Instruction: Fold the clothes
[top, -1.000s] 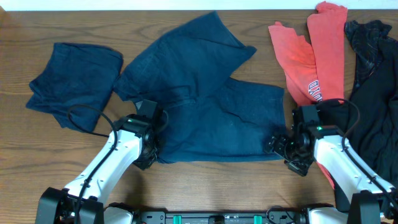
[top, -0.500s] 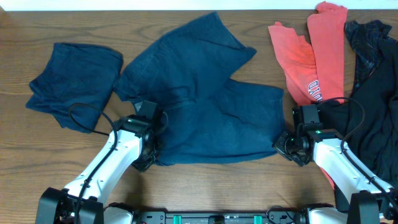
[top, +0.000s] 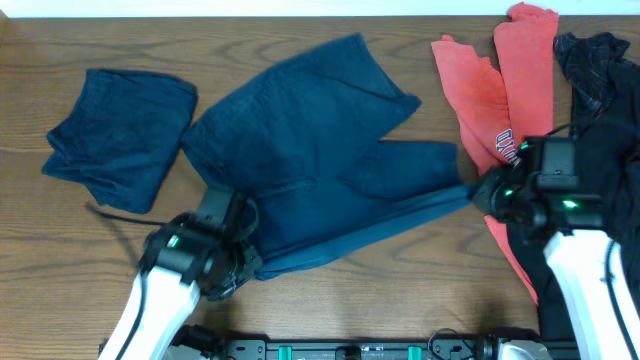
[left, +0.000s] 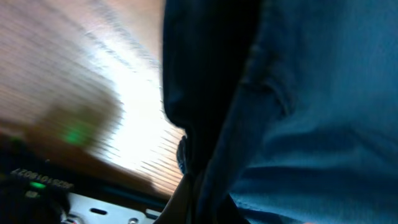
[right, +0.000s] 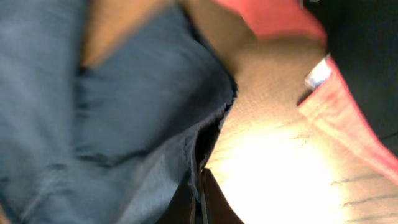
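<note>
A large navy garment (top: 320, 150) lies spread over the middle of the table. Its near hem hangs raised and stretched between my two grippers. My left gripper (top: 245, 265) is shut on the near-left corner; in the left wrist view the navy cloth (left: 311, 112) fills the right half of the frame above the pinching fingers (left: 199, 208). My right gripper (top: 478, 192) is shut on the near-right corner, and the right wrist view shows the cloth edge (right: 205, 143) clamped between the closed jaws (right: 200, 199).
A second navy piece (top: 120, 130) lies bunched at the far left. A red shirt with white lettering (top: 500, 90) and a black garment (top: 600, 120) lie at the right, right beside my right arm. Bare wooden table (top: 420, 290) shows along the front.
My right gripper has shut on the garment's near-right corner. Both arms have risen and the right one has moved away from the front edge, lifting the near hem off the table.
</note>
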